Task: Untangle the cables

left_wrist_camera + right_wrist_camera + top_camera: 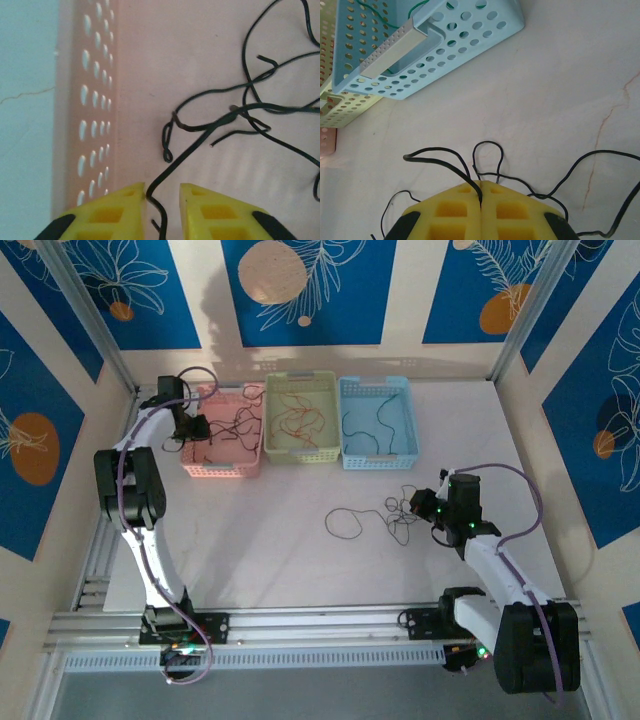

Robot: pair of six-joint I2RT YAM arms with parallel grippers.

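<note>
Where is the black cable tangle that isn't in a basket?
Top view: the tangle lies on the table right of centre, in front of the blue basket; the right gripper is shut on one strand.

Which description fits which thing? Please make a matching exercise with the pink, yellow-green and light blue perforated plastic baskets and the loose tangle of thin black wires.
1. pink perforated plastic basket
2. yellow-green perforated plastic basket
3. light blue perforated plastic basket
4. loose tangle of thin black wires

A. holds orange-red wires
B. pinched by the shut right gripper
C. holds curly black wires, under the left gripper
D. rightmost basket

Pairs: 1-C, 2-A, 3-D, 4-B
</note>
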